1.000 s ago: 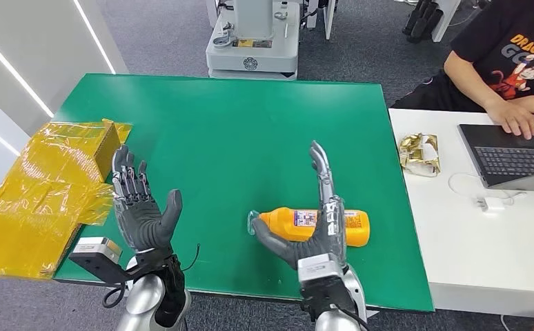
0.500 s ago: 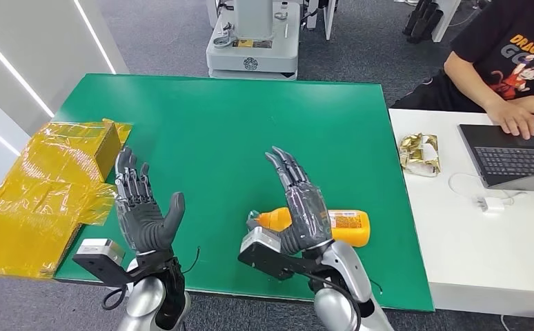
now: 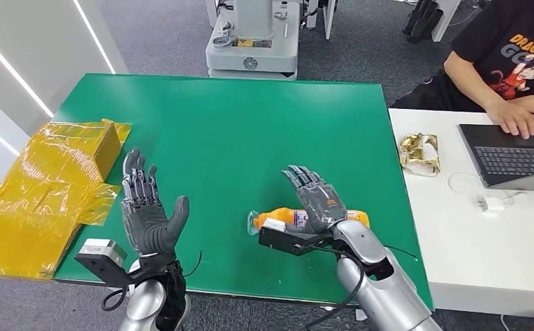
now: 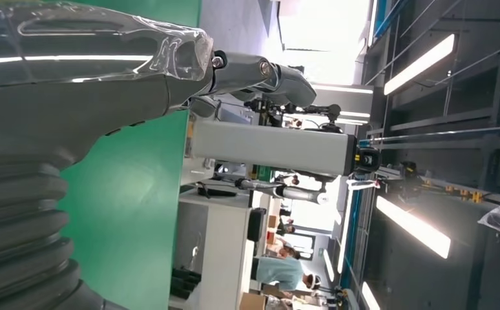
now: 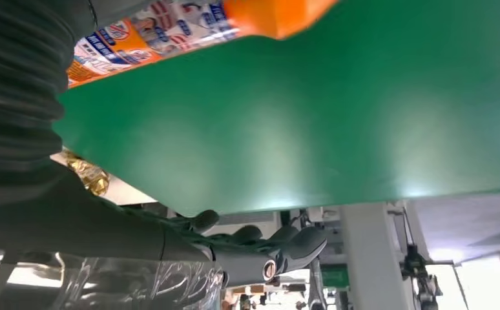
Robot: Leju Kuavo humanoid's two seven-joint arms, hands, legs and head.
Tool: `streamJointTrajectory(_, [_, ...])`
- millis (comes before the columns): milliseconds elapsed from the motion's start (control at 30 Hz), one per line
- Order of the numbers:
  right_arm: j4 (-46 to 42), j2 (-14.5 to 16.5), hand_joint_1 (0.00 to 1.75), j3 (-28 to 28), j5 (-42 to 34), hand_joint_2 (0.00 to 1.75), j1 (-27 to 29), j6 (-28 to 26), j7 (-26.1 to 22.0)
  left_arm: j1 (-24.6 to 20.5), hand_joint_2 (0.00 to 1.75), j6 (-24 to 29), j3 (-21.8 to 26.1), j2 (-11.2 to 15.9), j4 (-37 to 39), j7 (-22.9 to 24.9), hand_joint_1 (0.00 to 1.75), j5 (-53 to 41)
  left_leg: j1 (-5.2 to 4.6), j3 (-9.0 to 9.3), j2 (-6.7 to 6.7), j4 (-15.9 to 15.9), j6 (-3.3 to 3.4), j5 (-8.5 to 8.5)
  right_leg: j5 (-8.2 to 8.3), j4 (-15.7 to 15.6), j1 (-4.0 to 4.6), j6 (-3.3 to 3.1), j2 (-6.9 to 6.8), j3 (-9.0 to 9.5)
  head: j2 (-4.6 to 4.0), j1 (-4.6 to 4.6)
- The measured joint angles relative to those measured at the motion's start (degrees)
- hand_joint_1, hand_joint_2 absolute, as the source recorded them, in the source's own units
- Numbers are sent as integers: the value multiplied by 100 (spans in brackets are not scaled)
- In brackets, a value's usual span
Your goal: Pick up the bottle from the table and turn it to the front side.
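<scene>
**A:** Where is the bottle?

**B:** The orange bottle [image 3: 288, 218] lies on its side on the green table [image 3: 236, 131], near the front edge, clear cap end toward the robot's left. The right hand [image 3: 317, 201] is stretched over its middle, back of the hand up, fingers [image 3: 299, 176] spread and reaching beyond the bottle toward the far side of the table. Whether the palm touches the bottle cannot be told. In the right wrist view the label of the bottle [image 5: 170, 26] runs just beside the hand's ribbed cover, and the fingers [image 5: 260, 242] extend apart past the table's edge, closed on nothing.

**A:** And the other hand?

**B:** The left hand [image 3: 150, 217] is raised over the front left corner, palm toward the bottle, fingers upright and apart, empty, well apart from the bottle.

**A:** What differs from a second ago?

**B:** Then the right hand stood edge-on and upright in front of the bottle. It has since rolled palm-down and lowered over it. The bottle has not moved; the left hand has shifted only slightly.

**A:** Around the table?

**B:** A box in yellow wrap [image 3: 50, 186] overhangs the left edge. At the white desk [image 3: 485, 241] to the right, a person [image 3: 506, 62] has a hand on a laptop [image 3: 512, 155], a gold foil packet [image 3: 419, 153] nearby.
</scene>
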Motion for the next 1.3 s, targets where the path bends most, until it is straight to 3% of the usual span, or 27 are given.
streamJointTrajectory(300, [885,-672,0,210,-447,175,-400,541,-302,-37,175,-79,-98,0,63,13,0,140,0,-4,-7,7,2,-1,2,-1,0,2,-6,2,0,1])
streamJointTrajectory(667, [1127,-1189,0,659,-666,175,-687,1272,-232,-46,175,-114,-108,4,131,13,0,241,0,-2,-4,7,3,-2,1,-1,0,2,-4,1,0,1])
streamJointTrajectory(967, [1157,-1447,1,900,-804,175,-826,1360,-176,-27,175,-104,-108,17,131,13,0,294,0,-3,-6,9,3,-2,2,-1,0,3,-4,3,0,0])
streamJointTrajectory(1000, [1166,-1455,34,922,-820,175,-835,1326,-167,-23,175,-94,-108,21,131,13,0,300,0,-3,-6,9,3,-2,2,-1,0,3,-4,3,0,0])
streamJointTrajectory(1100, [1203,-1462,158,975,-868,175,-847,1183,-174,-10,175,-60,-108,30,131,13,0,308,0,-3,-6,8,3,-2,2,-1,0,2,-5,3,0,0])
streamJointTrajectory(1133, [1219,-1462,168,991,-881,175,-847,1101,-194,-5,175,-49,-108,31,130,13,0,309,0,-4,-6,8,3,-2,1,0,0,2,-5,3,0,0])
streamJointTrajectory(1300, [1265,-1461,175,1046,-890,175,-818,682,-278,33,175,1,-110,33,125,7,0,308,0,-4,-7,8,3,-2,1,0,0,2,-5,2,0,0])
